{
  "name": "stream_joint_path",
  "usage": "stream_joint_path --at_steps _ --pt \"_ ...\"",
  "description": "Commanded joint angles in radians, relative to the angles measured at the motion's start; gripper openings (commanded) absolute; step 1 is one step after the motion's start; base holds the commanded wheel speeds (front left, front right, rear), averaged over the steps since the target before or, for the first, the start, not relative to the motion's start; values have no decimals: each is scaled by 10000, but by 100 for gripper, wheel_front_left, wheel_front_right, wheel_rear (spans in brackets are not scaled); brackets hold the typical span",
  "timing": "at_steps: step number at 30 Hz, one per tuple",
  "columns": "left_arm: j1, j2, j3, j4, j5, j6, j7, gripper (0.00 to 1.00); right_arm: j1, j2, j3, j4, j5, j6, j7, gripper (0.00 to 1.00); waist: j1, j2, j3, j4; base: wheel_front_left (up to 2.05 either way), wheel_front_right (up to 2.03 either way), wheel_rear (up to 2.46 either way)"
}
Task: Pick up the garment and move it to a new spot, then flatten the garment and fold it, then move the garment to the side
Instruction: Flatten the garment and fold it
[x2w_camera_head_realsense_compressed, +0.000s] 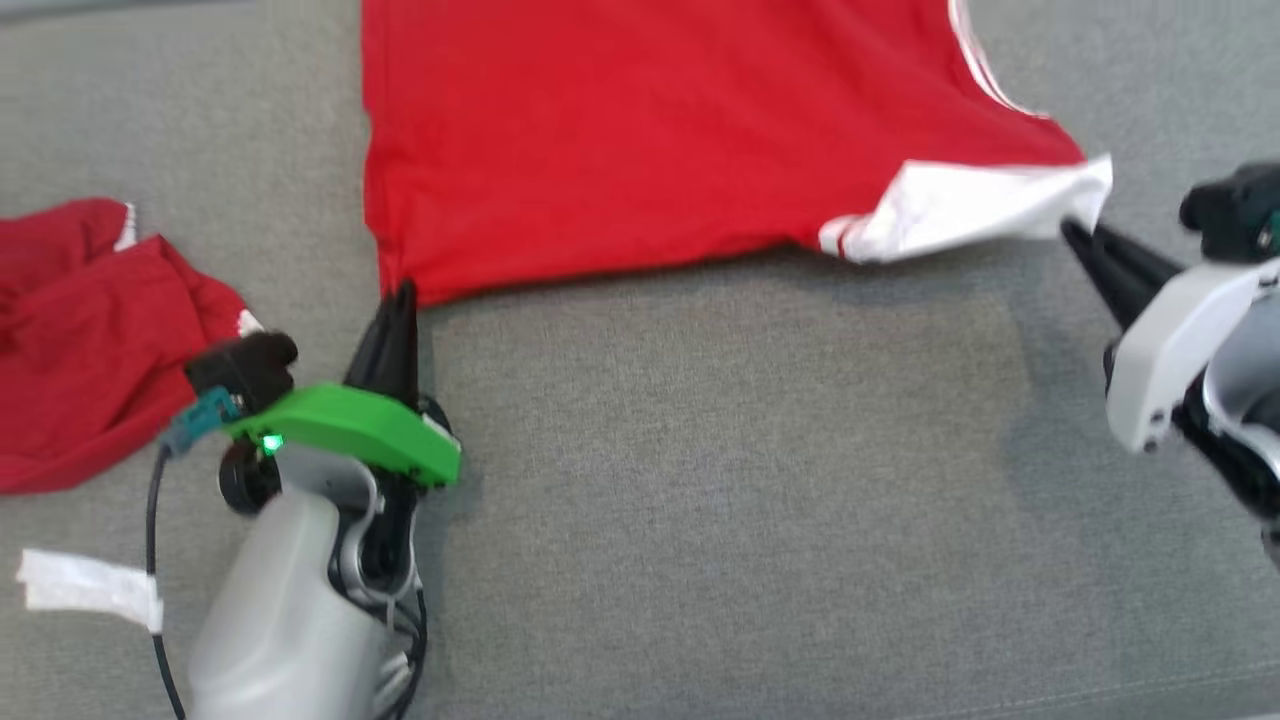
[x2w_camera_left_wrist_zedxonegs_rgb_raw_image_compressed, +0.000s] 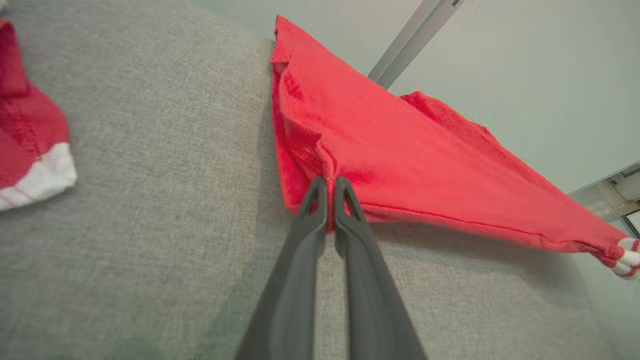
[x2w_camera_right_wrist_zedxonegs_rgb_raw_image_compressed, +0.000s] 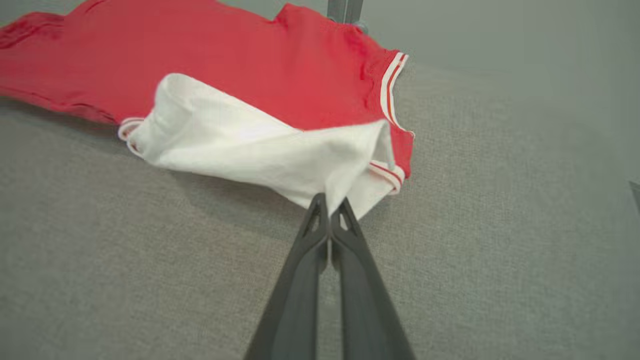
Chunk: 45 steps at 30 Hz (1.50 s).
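- The red garment (x2w_camera_head_realsense_compressed: 640, 150) lies spread on the grey cloth surface (x2w_camera_head_realsense_compressed: 750, 480), its near edge stretched between both claws
- The left gripper (x2w_camera_head_realsense_compressed: 398, 300) is pinched tight on the red hem corner, and the right gripper (x2w_camera_head_realsense_compressed: 1075, 235) is pinched tight on the white sleeve corner
- This looks like the flattening stage; folding and the move aside are not yet done
- A second red garment (x2w_camera_head_realsense_compressed: 80, 340) sits crumpled well to the left

The left pincer (x2w_camera_head_realsense_compressed: 400, 298) has dark tapered fingers (x2w_camera_head_realsense_compressed: 393, 350) and a bright green cover (x2w_camera_head_realsense_compressed: 350, 430). Beside that cover are a lit lamp (x2w_camera_head_realsense_compressed: 270, 442), black cable (x2w_camera_head_realsense_compressed: 152, 560) and grey forearm (x2w_camera_head_realsense_compressed: 280, 610). The right pincer (x2w_camera_head_realsense_compressed: 1070, 232) has a white shell (x2w_camera_head_realsense_compressed: 1170, 350).
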<state>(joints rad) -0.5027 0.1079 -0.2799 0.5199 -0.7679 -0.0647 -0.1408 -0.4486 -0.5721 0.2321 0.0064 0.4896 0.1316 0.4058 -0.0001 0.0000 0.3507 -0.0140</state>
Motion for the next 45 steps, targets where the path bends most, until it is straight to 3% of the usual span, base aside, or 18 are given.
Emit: stream_joint_path --at_steps 1,7,16,28,37,45 --pt "519 -24 8 -159 -196 151 85 0 644 73 -206 -312 -115 -18 329 0 1 0 -1582 173 0 0 0" --pt "1937 174 -359 -775 11 580 575 0 2342 400 -800 -1053 -527 -18 1169 0 1 0 -2268 187 0 0 0" --pt "3993 597 -834 -1799 -48 1211 1616 0 4203 773 -1108 -1153 -560 -18 2194 0 1 0 -2979 319 0 0 0" --pt "5879 1203 -1146 -3289 -129 2197 2924 0 5922 1001 -1447 -1667 -401 -18 2622 0 1 0 -3372 486 0 0 0" --pt "5571 1489 -1200 -3869 238 2581 3148 0 5167 1111 -993 -1539 -545 -18 1716 0 1 0 -3321 544 0 0 0" --pt "4324 1234 -1515 -3381 620 2582 3454 0 3404 1034 -360 -292 -743 -18 750 0 1 0 -3091 704 0 0 0"
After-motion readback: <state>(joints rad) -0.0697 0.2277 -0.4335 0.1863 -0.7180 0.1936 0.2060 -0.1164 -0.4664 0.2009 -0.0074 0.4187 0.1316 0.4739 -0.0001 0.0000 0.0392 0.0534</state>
